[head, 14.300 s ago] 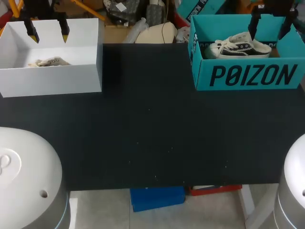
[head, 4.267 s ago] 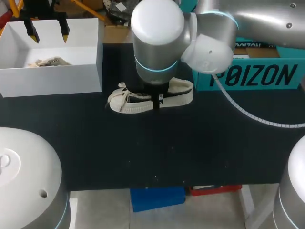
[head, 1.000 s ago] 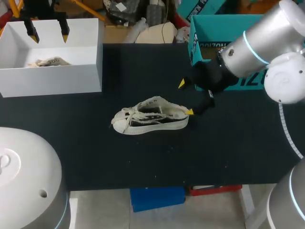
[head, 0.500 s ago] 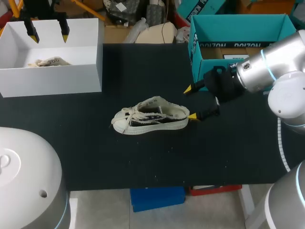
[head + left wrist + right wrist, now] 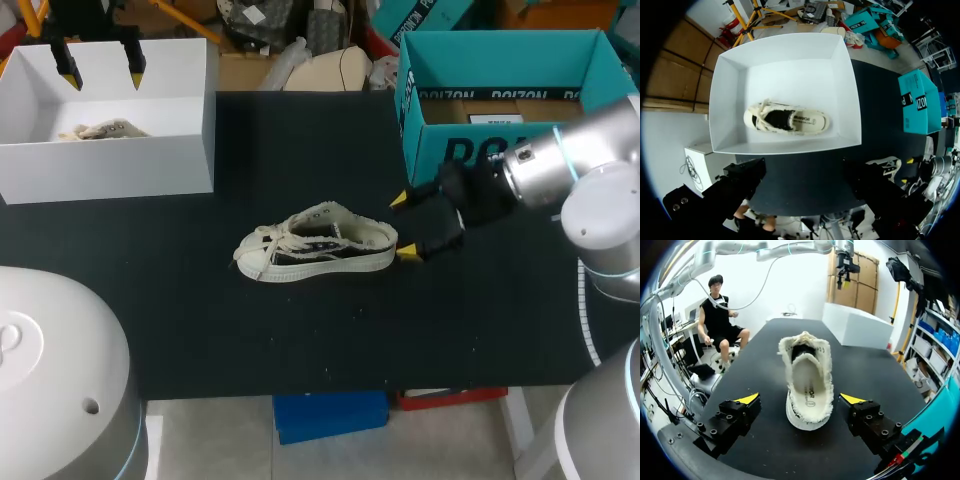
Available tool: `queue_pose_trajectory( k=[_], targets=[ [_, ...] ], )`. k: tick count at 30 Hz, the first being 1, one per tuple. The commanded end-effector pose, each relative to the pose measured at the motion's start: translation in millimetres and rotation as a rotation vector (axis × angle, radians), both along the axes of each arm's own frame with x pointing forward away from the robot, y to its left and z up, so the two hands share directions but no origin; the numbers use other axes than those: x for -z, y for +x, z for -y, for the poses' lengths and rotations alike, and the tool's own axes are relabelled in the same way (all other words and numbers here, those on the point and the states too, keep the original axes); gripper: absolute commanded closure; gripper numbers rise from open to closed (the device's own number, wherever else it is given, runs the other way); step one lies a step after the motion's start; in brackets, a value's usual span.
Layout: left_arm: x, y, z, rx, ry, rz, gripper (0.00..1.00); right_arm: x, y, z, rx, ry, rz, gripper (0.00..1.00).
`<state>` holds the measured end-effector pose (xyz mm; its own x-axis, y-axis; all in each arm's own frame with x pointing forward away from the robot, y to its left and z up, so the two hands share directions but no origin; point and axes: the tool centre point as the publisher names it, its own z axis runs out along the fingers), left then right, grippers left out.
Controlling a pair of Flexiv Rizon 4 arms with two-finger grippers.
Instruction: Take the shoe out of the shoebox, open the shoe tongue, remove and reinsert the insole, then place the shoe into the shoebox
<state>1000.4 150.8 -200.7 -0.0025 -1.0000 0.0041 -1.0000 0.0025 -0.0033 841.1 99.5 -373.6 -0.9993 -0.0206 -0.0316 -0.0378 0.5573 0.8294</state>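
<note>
- While the head view shows the shoe point(image 5: 315, 245) side-on at the worktop point(image 5: 300, 330) centre, toe to 9 o'clock, the right wrist view looks down its collar onto the insole point(image 5: 809, 382).
- Right end effector point(image 5: 403, 228): wide open, empty, at the heel's 3 o'clock, not touching.
- Left end effector point(image 5: 100, 68): open, empty, over the white box point(image 5: 110, 165).
- Versus 0.5 s ago: right end effector shifted slightly toward 5 o'clock; shoe unmoved.

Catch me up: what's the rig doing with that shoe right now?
The shoe stands on its sole on the black table, outside the teal shoebox. The right gripper is open at the shoe's heel end, fingers to either side, not gripping it. The left gripper hangs open above the white box, which holds a second shoe.
</note>
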Motion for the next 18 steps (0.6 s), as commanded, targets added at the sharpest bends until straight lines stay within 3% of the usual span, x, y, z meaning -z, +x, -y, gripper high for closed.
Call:
queue_pose_trajectory(
  k=[1, 18],
  targets=[
    [0, -0.2, 0, -0.001, 0.001, -0.001, 0.0, 12, 6.0, -3, -0.001, 0.016, -0.014, 0.0],
    [0, -0.2, 0, -0.001, 0.001, -0.001, 0.0, 34, 29.0, -11, 0.001, 0.062, -0.047, 0.0]
  ],
)
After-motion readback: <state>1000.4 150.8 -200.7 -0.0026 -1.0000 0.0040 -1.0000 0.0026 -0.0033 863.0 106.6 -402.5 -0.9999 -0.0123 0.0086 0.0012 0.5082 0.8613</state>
